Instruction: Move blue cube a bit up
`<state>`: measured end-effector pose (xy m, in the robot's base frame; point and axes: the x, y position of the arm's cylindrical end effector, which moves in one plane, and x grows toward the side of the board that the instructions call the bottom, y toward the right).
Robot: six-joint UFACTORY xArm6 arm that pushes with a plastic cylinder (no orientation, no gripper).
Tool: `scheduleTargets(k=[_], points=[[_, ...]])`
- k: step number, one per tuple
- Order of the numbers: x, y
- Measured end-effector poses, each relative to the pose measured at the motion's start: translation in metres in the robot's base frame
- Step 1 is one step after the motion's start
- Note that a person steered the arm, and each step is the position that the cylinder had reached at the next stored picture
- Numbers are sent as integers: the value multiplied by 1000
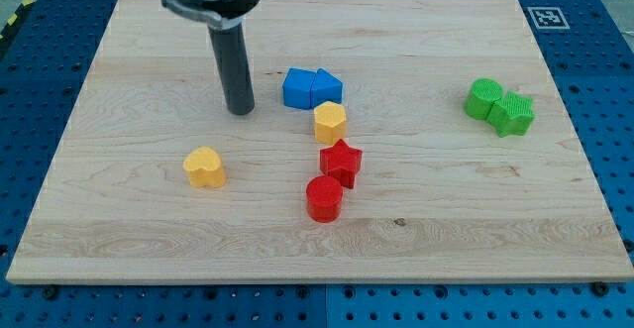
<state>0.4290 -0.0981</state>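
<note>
The blue cube point(297, 87) sits on the wooden board point(149, 239) near the middle, a little toward the view's top. A second blue block point(328, 87), wedge-like, touches its right side. My tip point(240, 110) rests on the board to the left of the blue cube, slightly lower in the view, with a gap between them.
A yellow hexagonal block point(330, 123) lies just below the blue pair. A red star point(342, 161) and red cylinder point(324, 199) follow below it. A yellow heart point(205, 167) is at lower left. Two green blocks point(484, 99) point(512, 113) touch at the right.
</note>
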Motion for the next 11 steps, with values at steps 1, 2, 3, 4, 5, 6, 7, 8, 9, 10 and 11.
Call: scheduleTargets(k=[1, 2, 3, 4, 5, 6, 7, 8, 9, 10, 11], points=[[1, 0], [6, 43], [6, 76], [6, 76], [-6, 76], [-23, 76], [-40, 76], [-50, 76], [-67, 76], [-74, 76], [-71, 55]])
